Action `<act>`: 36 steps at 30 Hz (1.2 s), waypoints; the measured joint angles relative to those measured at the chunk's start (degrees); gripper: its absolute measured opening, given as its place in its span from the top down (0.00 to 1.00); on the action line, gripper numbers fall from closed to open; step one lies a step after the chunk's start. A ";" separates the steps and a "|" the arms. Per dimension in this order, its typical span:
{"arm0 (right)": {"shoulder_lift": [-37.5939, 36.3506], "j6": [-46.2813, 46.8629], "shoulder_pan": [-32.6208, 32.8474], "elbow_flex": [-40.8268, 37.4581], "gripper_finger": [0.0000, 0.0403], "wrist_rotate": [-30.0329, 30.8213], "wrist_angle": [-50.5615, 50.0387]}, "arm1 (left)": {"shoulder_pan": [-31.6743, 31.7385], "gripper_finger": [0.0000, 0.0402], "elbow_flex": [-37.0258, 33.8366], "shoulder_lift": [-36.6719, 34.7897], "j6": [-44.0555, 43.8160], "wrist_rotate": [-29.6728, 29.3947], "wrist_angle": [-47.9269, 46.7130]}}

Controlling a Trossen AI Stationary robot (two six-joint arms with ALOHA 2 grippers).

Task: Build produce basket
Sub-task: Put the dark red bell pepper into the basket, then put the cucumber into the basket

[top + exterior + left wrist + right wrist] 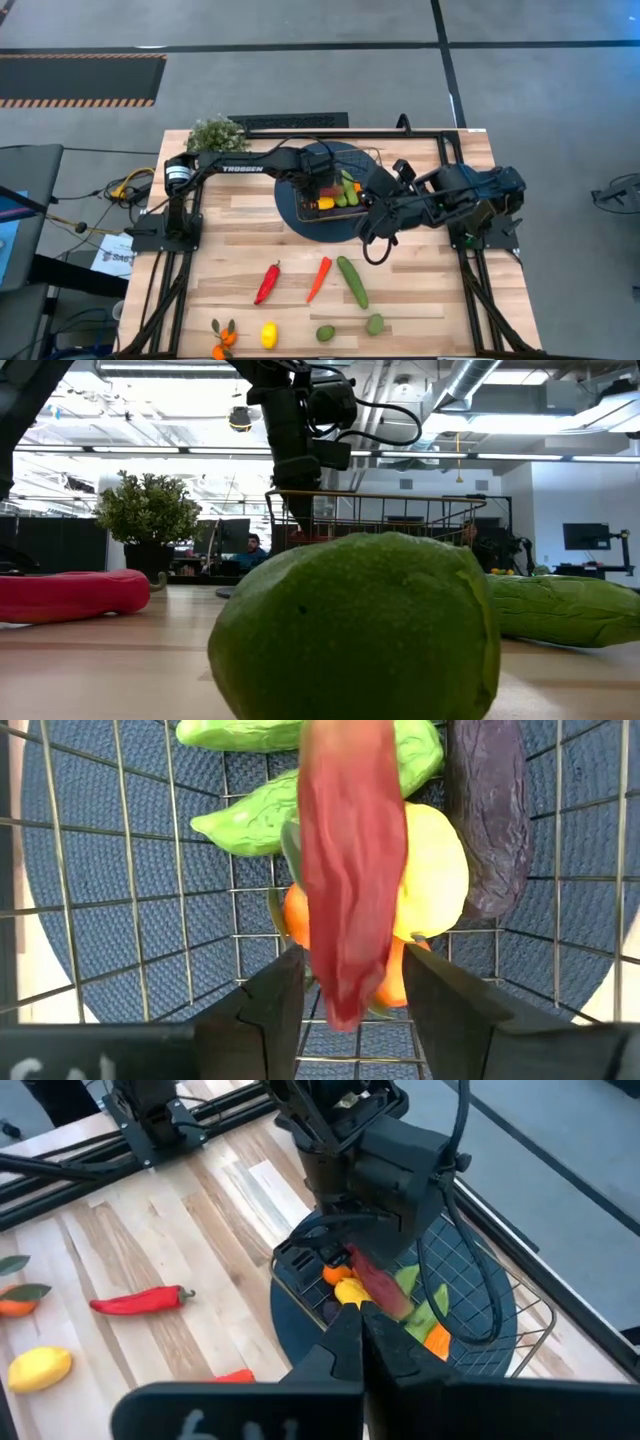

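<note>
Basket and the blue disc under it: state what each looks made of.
The basket looks like thin bare metal wire: a shiny grey open grid. The blue disc, seen through the grid, looks like woven fabric or cord, matte with a fine ribbed texture; which fibre cannot be told.

Left arm [240, 165] reaches from the table's [240, 235] left edge over the basket [312, 213], which sits on a dark blue disc [335, 230] near the table's back edge. Left gripper [322, 190] is over the basket; fingers part open, around a red pepper. Produce [342, 192] sits inside the basket. Right arm [450, 198] comes from the right edge, right gripper [378, 215] just beside the basket. Potted plant [215, 135] at the back-left corner. Toward the front edge: red pepper [267, 283], orange pepper [318, 279], cucumber [352, 282], tangerines [222, 340], lemon [269, 335], two limes [326, 333].
</note>
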 joint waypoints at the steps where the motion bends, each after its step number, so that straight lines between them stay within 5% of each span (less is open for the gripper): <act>1: -0.02 -0.45 0.10 0.00 0.99 -0.09 0.00 | 0.00 0.61 0.00 0.00 -0.08 0.19 0.04; 8: -0.35 -1.23 0.71 0.00 0.98 -1.83 0.01 | -0.13 0.64 -0.04 -0.92 -3.54 1.25 0.00; 15: -1.96 -4.05 -0.01 0.04 0.96 -10.97 0.01 | -2.32 0.64 -0.04 -9.16 -6.61 -1.24 -0.94; 26: -5.57 2.59 -1.39 -9.27 0.97 -26.29 0.01 | -10.85 0.64 -0.02 -31.93 -23.85 -21.24 -16.94; 36: -4.49 22.54 0.55 -23.14 0.97 -33.43 0.45 | -21.33 0.64 -0.02 -49.75 -45.83 -38.81 -37.14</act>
